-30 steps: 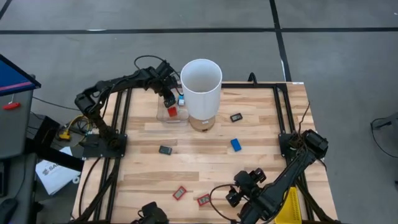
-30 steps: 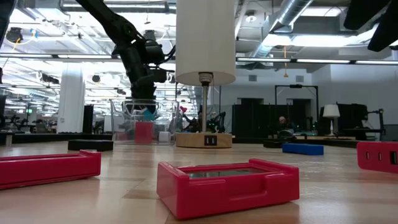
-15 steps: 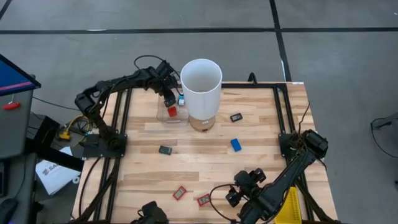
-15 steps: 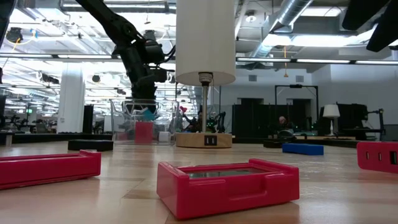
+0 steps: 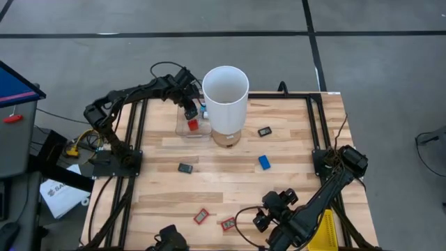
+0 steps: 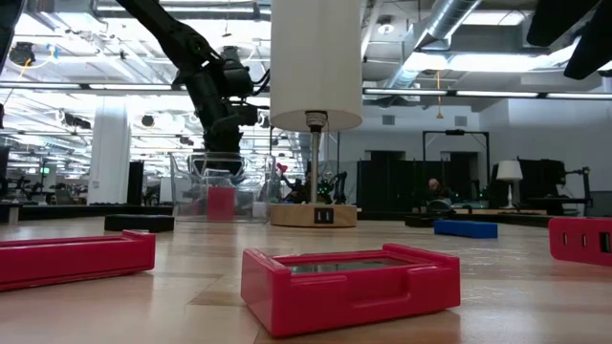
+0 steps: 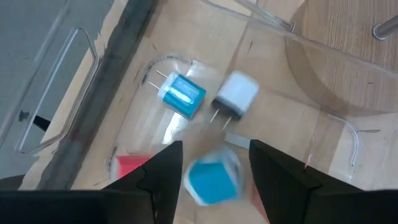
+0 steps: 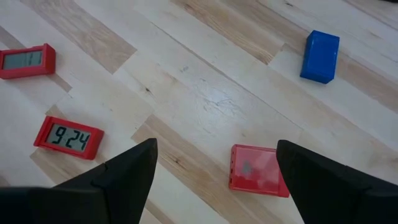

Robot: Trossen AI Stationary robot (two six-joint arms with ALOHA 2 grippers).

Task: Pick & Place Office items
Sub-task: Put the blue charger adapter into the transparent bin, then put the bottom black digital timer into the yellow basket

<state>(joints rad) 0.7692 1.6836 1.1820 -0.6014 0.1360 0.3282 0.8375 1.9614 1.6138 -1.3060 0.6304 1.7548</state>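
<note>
The left gripper has opened a little. Left hand [image 7: 211, 163], half open over the clear box [image 5: 193, 126] at the surface's far edge, should lift straight up; blue charger [image 7: 212, 180] drops.

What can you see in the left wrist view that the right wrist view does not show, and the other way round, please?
Only the left wrist view shows the clear bin with a blue-faced plug adapter, a white plug adapter and a blurred blue block between the open left gripper fingers.

Only the right wrist view shows two red digital clocks, a red block and a blue block on bare wood, beyond the open right gripper.

Both show the wooden table and each arm's own dark fingers.
</note>
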